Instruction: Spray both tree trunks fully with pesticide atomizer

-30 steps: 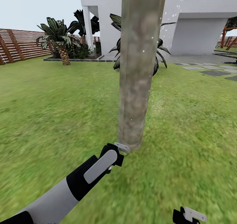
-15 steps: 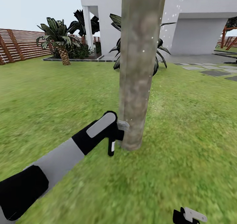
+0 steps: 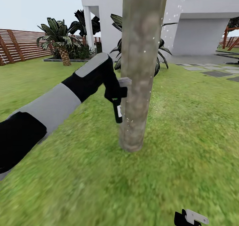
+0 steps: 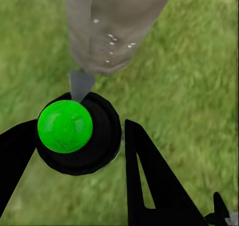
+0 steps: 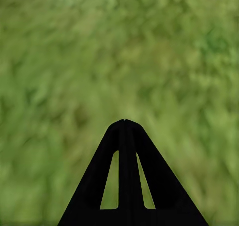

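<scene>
My left end effector grips the small black pesticide atomizer just left of the mottled grey-brown column-like tree trunk, nozzle close for coverage; my right end effector is clenched empty.

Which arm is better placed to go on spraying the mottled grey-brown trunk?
Left. The left gripper holds the black atomizer right beside the trunk; the right gripper is shut, low over grass.

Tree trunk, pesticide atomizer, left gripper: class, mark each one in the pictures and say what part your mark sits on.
tree trunk [image 3: 141,53], head view, mid-column bark.
pesticide atomizer [image 3: 117,113], head view, hanging black body.
left gripper [image 3: 119,91], head view, between its fingertips.
</scene>
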Controlling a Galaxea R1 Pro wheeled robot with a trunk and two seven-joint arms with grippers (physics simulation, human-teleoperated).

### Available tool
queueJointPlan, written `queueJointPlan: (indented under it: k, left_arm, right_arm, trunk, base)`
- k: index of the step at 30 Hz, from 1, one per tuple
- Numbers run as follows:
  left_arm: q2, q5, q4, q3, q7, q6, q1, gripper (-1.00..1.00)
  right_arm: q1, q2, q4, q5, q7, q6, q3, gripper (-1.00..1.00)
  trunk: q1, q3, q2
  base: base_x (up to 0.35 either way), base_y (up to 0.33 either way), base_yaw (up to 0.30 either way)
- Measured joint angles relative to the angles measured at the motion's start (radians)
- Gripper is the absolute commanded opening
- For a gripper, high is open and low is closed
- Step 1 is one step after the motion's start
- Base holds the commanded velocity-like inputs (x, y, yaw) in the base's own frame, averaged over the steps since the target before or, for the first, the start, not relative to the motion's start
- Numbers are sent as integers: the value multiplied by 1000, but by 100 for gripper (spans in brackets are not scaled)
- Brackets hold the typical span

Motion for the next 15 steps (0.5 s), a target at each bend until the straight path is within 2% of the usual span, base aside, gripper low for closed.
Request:
queueJointPlan:
  k: [1, 2, 5, 9, 15]
  left_arm:
    - [-10, 40, 19, 0, 21, -3, -41, -100]
    - [-16, 60, 34, 0, 32, -3, -71, -100]
    - [-31, 109, 61, 0, 47, -5, -156, -100]
    - [-39, 175, 93, -1, 54, -6, -258, -100]
    - [-40, 178, 103, 0, 57, -7, -404, -100]
  right_arm:
    - [0, 0, 0, 0, -1, 0, -1, -100]
    - [0, 0, 0, 0, -1, 0, 0, -100]
    - [0, 0, 1, 0, -2, 0, 0, -100]
    - [0, 0, 1, 0, -3, 1, 0, -100]
    - [0, 0, 3, 0, -3, 3, 0, -100]
  trunk:
    - [0, 0, 0]
    - [0, 0, 0]
    - [0, 0, 0]
    - [0, 0, 0]
    - [0, 0, 0]
  base:
    - [0, 0, 0]
    - [0, 0, 0]
    - [0, 0, 0]
    - [0, 0, 0]
    - [0, 0, 0]
